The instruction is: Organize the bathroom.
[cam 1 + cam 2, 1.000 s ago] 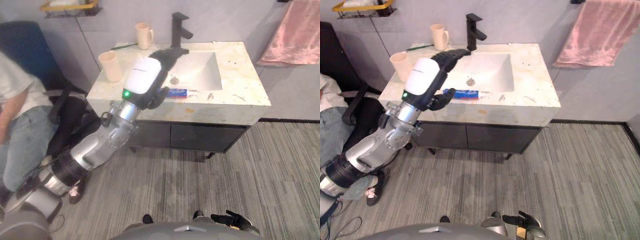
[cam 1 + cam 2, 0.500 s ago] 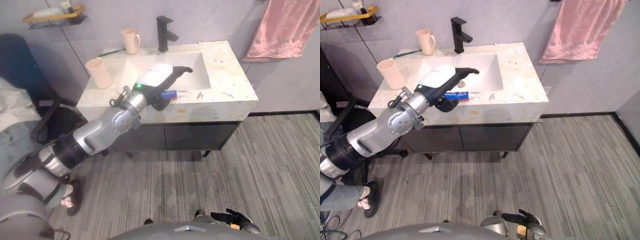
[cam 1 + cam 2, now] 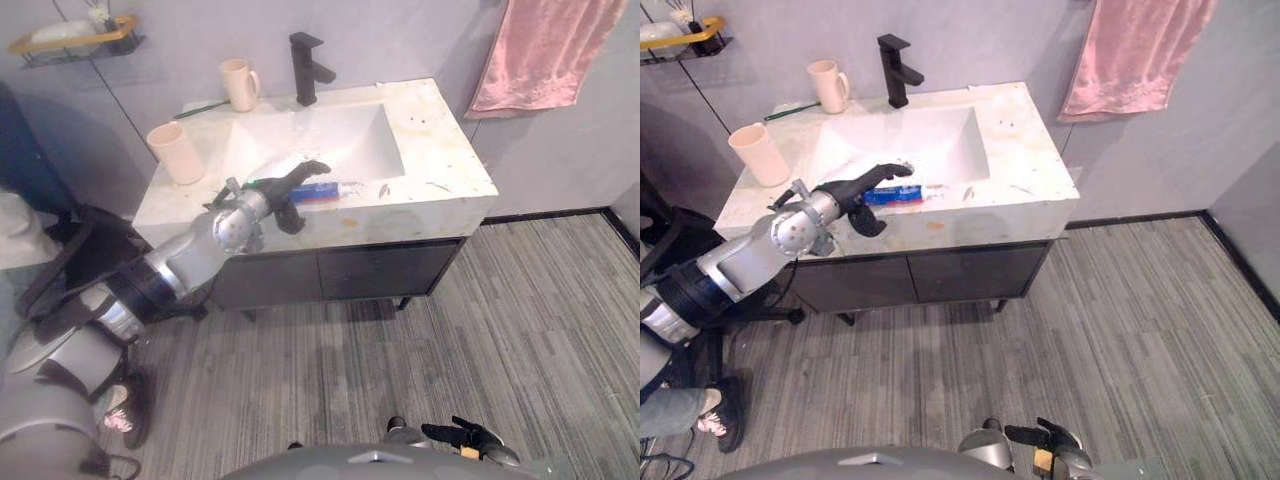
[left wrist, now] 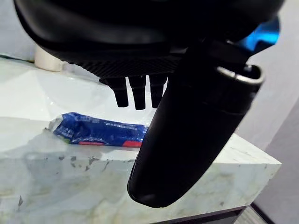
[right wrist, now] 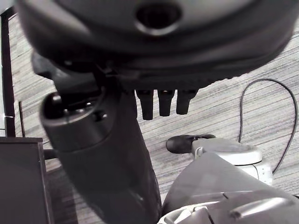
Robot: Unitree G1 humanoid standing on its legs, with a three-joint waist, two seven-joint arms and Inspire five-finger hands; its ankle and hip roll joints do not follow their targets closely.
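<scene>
One toothpaste tube, blue, flat along front edge of vanity counter, between basin and counter's front rim; untouched. Left hand extended over front-left part of counter, fingers straight and spread wide above tube's left end, thumb hanging down toward front rim; nothing held. Right hand down over striped floor, fingers straight, nothing held. Two pale cups: one at counter's left edge, one with handle at back-left corner. Green toothbrush along back-left edge beside handled cup. Black faucet at back edge behind basin. Pink towel on wall past counter's right edge. Yellow-rimmed shelf on wall, upper left
</scene>
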